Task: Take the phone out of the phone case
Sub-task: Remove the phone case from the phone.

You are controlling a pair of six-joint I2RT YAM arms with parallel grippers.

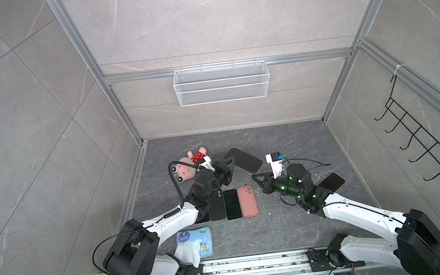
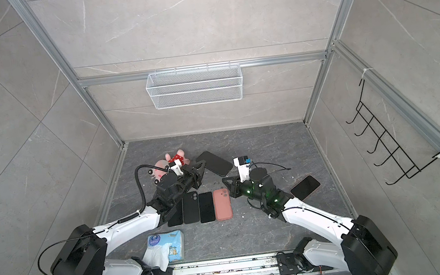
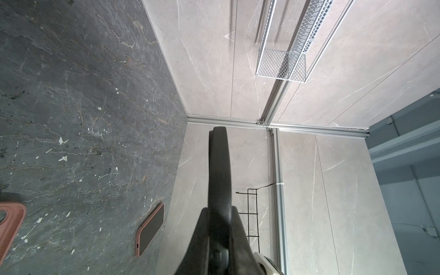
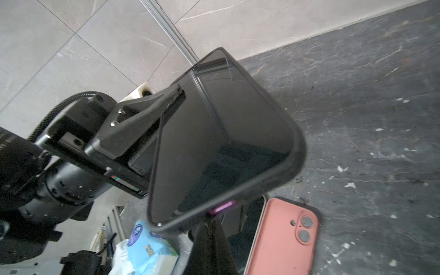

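Phone [image 4: 221,133] in black case [image 4: 297,150], side edge unseen between left jaws.

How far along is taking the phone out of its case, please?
Done: the left end effector grips the phone, raised off the table. In hand: the shut right end effector sits by its edge. Left: the phone is still in its black case.

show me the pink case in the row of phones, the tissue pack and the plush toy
pink case [image 1: 248,202]: in a top view, middle of its back, below the camera cutout
tissue pack [image 1: 206,235]: in a top view, on the blue wrapper
plush toy [image 1: 187,169]: in a top view, on its pink face
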